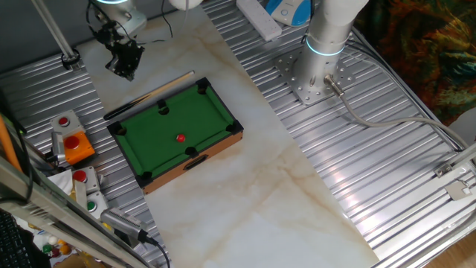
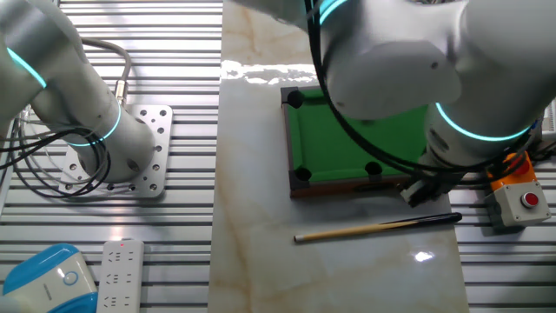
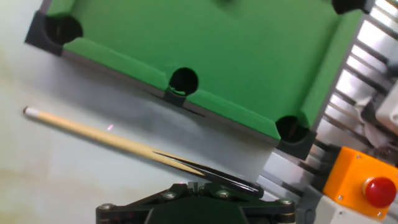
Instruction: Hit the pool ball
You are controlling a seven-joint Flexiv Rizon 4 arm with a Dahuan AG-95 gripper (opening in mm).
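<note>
The tiny glossy red pool ball (image 1: 180, 138) is seen unstruck near the middle of the green-felt toy pool table (image 1: 152, 128), the slim wooden cue (image 3: 134, 148) lies ungrasped beside it, and the black two-finger gripper (image 1: 123, 65) hovers above, jaws closed.

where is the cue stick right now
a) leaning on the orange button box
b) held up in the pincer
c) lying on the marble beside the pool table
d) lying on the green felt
c: the cue stick lies flat on the marble alongside the long rail of the pool table, with nothing holding it.
</note>
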